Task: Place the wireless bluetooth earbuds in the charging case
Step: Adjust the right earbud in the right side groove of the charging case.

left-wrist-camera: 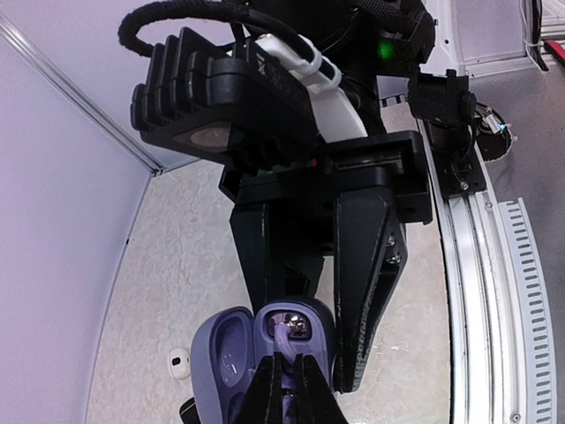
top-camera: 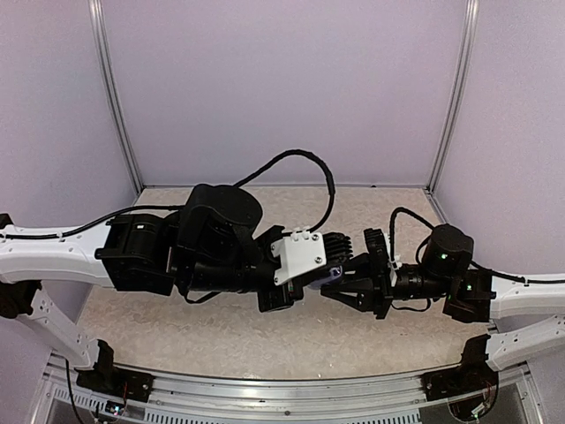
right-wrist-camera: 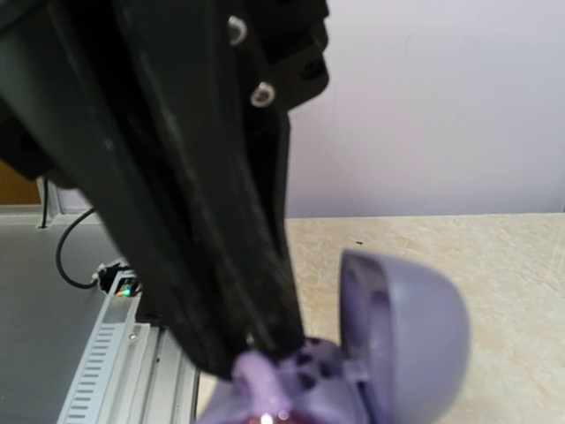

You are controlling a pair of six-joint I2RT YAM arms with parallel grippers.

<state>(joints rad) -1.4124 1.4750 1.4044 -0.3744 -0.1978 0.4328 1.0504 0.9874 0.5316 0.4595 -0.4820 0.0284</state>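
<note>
Left fingers (left-wrist-camera: 265, 396) pinch a lilac earbud (left-wrist-camera: 282, 336) at the mouth of the open charging case (left-wrist-camera: 221, 349).
Right fingers (left-wrist-camera: 366, 283) clamp the case from both sides and hold it off the surface (top-camera: 177, 336), over its middle. The lid is swung aside so the bay faces the incoming bud. The left pair are closed on the bud, which looks partly seated but not yet released.

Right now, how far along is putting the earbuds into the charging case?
Done: the purple charging case is open and clamped in the right hand. In hand: the left hand pinches a purple earbud at a socket of the case; it does not look seated yet. Left: seat it and release. A small white piece, perhaps another earbud, lies on the table.
</note>
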